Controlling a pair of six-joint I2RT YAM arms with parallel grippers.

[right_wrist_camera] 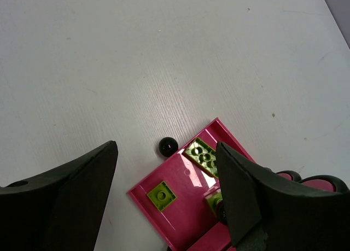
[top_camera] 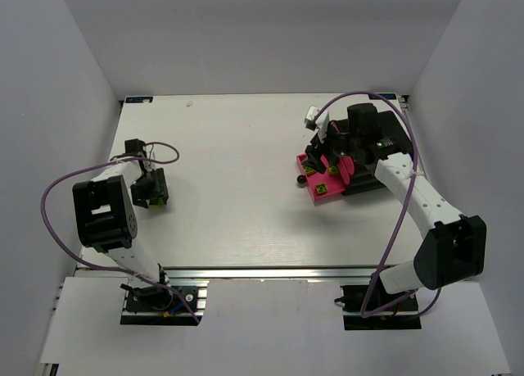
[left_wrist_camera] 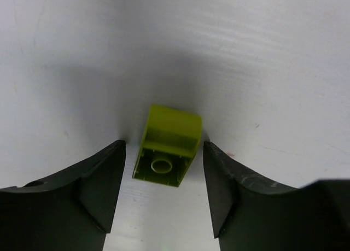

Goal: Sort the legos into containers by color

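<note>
While both arms reach over it, table (top_camera: 237,196): white, carries everything.
cabinet (top_camera: 398,135): black box near the table's far right corner, partly hidden under the right arm.
open drawer (right_wrist_camera: 180,180): magenta-pink and shallow, on the table on the cabinet's left side, toward mid-table; black knob (right_wrist_camera: 168,146) on its front.
second drawer (right_wrist_camera: 320,184): pink, behind the right finger, mostly hidden.
right gripper (right_wrist_camera: 165,152): above the open drawer's knob end, jaws wide, nothing between them.
left gripper (left_wrist_camera: 163,147): low over the table near its left edge, jaws apart around a brick, with a gap on each side.
lime-green lego (left_wrist_camera: 170,128): between the left fingers, on its side, hollow underside to the camera, resting on the table.
legos in open drawer: square lime (right_wrist_camera: 162,196), oblong lime (right_wrist_camera: 203,155), third one (right_wrist_camera: 215,200) half hidden by the right finger.
</note>
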